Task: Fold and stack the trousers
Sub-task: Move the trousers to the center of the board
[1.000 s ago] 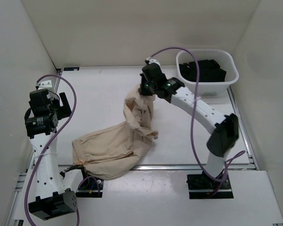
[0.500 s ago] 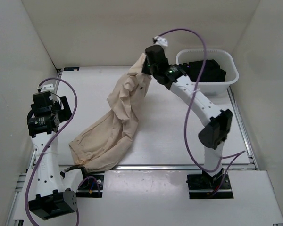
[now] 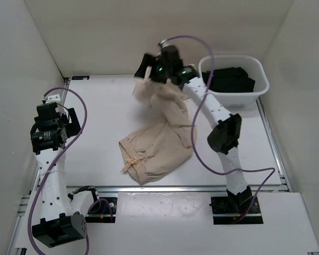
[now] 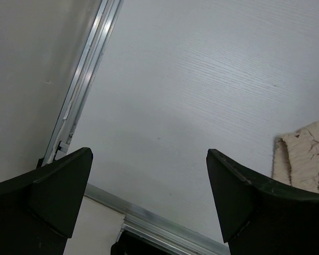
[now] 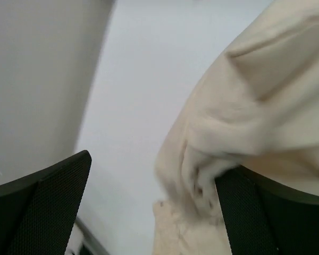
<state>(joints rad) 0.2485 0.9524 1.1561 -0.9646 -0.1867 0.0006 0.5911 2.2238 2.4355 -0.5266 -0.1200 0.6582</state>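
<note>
The beige trousers (image 3: 157, 143) lie crumpled on the middle of the white table, and one part (image 3: 159, 95) still trails up to my right gripper (image 3: 144, 70) at the far side. In the right wrist view that gripper (image 5: 151, 183) is open; blurred cloth (image 5: 244, 106) drapes against its right finger (image 5: 266, 218), not pinched between the two. My left gripper (image 3: 70, 120) hovers open over the table's left side with nothing in it. In the left wrist view it (image 4: 149, 183) frames bare table, with a trouser edge (image 4: 303, 156) off to the right.
A white plastic tub (image 3: 235, 99) holding dark folded clothes (image 3: 231, 79) stands at the back right, close to the right arm. Pale walls enclose the table on three sides. A metal rail (image 3: 165, 188) runs along the near edge and another (image 4: 85, 90) along the left.
The right gripper lifted the trousers up and back, then opened. The cloth has dropped from a tall stretched drape into a heap nearer the table's middle. The left arm has barely moved.
</note>
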